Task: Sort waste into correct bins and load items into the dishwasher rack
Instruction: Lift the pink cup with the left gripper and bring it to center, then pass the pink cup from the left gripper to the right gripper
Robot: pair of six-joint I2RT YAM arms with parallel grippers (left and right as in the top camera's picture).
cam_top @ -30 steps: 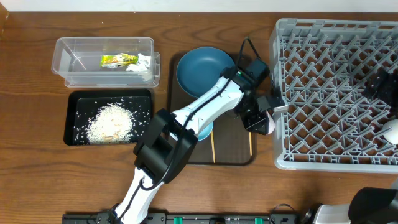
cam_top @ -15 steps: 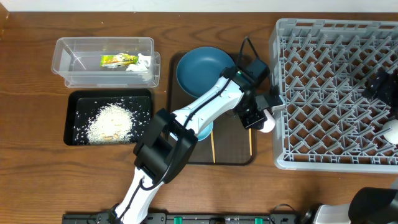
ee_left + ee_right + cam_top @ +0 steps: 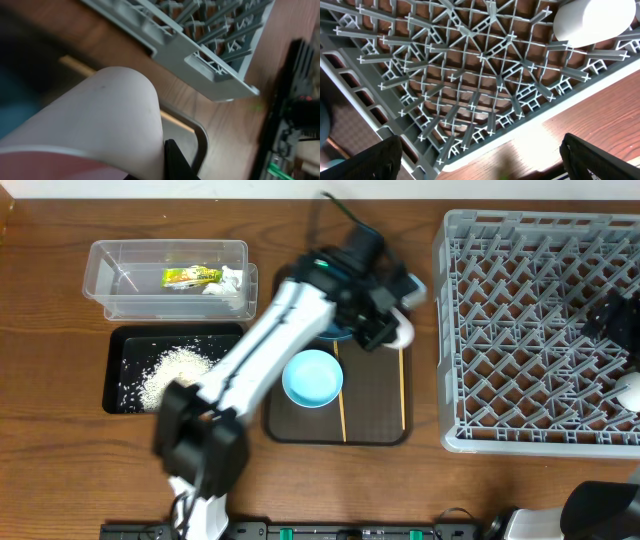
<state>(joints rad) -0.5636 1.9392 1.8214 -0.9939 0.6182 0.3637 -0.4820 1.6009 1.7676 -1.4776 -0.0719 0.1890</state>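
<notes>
My left gripper is shut on the wall of the pink cup, held over the far right part of the brown tray. In the left wrist view the cup fills the lower left of the frame, with one black finger against its side. The light-blue bowl and two chopsticks lie on the tray. The dark-blue dish is mostly hidden under the arm. My right gripper hangs open over the right side of the grey rack. A pale cup lies in the rack.
The clear tub at the left holds the snack wrapper and white tissue. In front of it, the black tray holds rice. The brown tray sits between these and the rack.
My left arm has swung up and toward the far side with the pink cup, away from the rack's left wall. The light-blue bowl is now uncovered. The right arm is still.
</notes>
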